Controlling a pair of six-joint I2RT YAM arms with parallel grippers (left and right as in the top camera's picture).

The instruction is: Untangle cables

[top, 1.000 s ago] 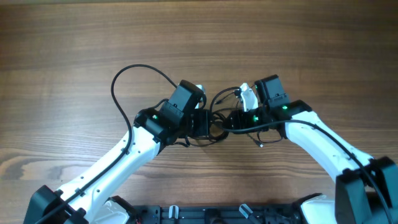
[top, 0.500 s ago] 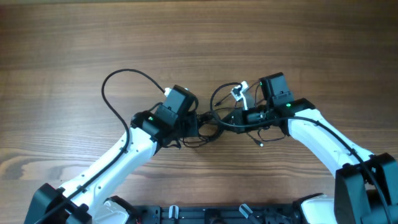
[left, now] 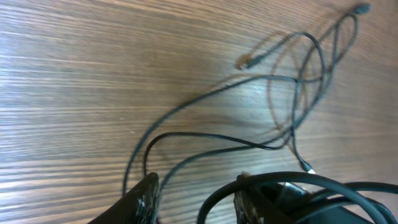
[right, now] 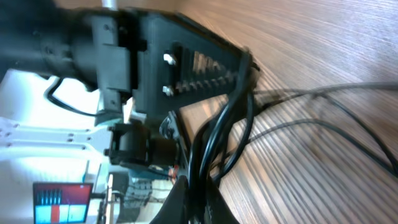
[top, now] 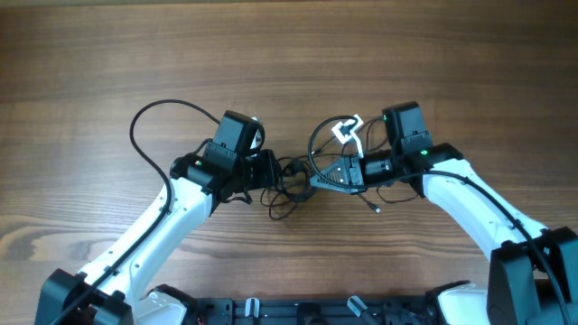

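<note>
The thin black cables [top: 289, 188] lie tangled on the wooden table between my two grippers, with a loop [top: 318, 144] and a white plug [top: 346, 129] beside the right gripper. In the left wrist view the cables [left: 297, 81] spread in loose loops with small plug ends [left: 245, 62]. My left gripper [top: 273, 170] is open; one strand curves between its fingers [left: 196, 190]. My right gripper [top: 325, 178] is shut on a few cable strands [right: 200, 186] and holds them well above the table.
The left arm's own thick black cable [top: 144, 126] arcs out to the left. The left gripper body [right: 186, 68] fills the upper left of the right wrist view. A loose plug end [top: 377, 209] lies below the right arm.
My left arm has moved left, away from the right gripper. The gap between the grippers has widened and the tangle has spread out between them. The right gripper has closed on a few strands.
</note>
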